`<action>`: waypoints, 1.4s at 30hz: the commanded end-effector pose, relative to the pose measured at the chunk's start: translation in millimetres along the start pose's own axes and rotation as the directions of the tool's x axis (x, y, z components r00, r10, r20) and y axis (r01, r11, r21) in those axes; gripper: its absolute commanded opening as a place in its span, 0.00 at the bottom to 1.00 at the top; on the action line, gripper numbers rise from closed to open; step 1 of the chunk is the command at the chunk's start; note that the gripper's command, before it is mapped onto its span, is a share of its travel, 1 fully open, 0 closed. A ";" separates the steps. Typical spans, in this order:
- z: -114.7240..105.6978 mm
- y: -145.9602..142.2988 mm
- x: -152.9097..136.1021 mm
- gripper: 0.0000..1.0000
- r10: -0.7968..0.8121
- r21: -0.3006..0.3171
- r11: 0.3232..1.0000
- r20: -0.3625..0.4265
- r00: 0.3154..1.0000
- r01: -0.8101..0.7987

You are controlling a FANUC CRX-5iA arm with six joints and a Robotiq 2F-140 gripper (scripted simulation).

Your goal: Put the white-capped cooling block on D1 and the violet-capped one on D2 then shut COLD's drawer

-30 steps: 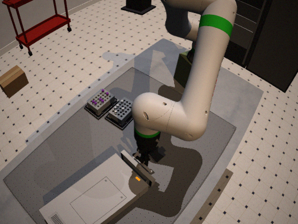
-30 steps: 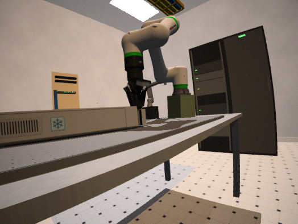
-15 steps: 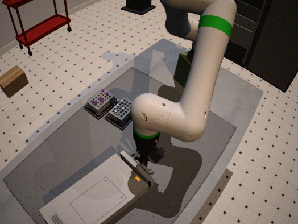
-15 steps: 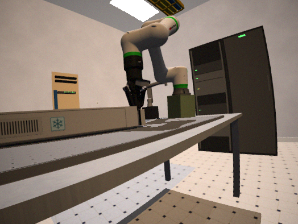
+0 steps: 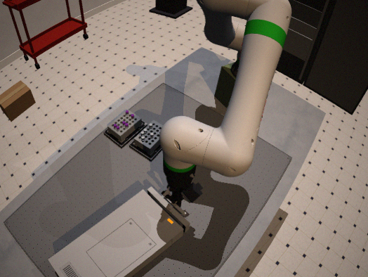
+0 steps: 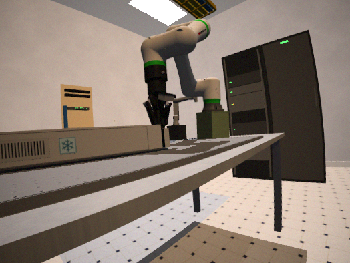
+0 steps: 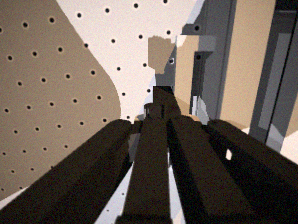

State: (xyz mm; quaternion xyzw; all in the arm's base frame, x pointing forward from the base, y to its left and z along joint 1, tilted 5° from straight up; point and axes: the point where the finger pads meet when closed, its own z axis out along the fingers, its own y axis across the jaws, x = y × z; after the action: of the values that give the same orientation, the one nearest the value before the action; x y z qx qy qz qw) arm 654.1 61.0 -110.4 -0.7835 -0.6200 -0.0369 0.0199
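The claw [image 5: 178,205] [image 6: 159,125] [image 7: 161,100] points down at the drawer front [image 5: 165,207] [image 6: 167,137] of the cooler [image 5: 116,239] [image 6: 100,141]; its fingers are brought fully together, with nothing seen between them; whether they touch the front, I cannot tell. A narrow dark gap stands between drawer front and housing, and the orange lamp [image 5: 170,221] is lit. The white-capped block [image 5: 149,136] sits on the nearer deck slot, partly hidden by the arm [image 5: 207,140] [image 6: 170,41]; the violet-capped block [image 5: 123,125] sits on the slot beyond, just beside it. The arm's bulk hangs over the table [image 5: 305,112] [image 6: 234,150], between the white-capped block and the green pedestal [image 5: 225,86] [image 6: 213,125]; a red cart [image 5: 53,36] and a cardboard box [image 5: 17,100] stand on the floor, well apart from the work; a dark cabinet [image 5: 337,53] [image 6: 294,110] stands behind the table.

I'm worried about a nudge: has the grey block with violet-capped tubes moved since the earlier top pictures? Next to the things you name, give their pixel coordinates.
No. The violet-capped grey block [image 5: 123,129] sits just as before on its black deck slot [image 5: 121,144].
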 end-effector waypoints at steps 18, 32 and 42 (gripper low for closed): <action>-1.4 7.2 0.3 0.10 0.000 -0.003 1.000 -0.001 1.000 0.000; -1.5 11.2 0.3 0.10 0.000 -0.003 1.000 -0.001 1.000 0.000; -1.5 14.5 0.3 0.10 0.000 -0.003 1.000 -0.001 1.000 0.000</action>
State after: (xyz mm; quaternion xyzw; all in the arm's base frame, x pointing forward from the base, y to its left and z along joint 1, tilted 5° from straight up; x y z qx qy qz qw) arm 666.4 58.1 -110.2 -0.7835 -0.6200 -0.0369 0.0199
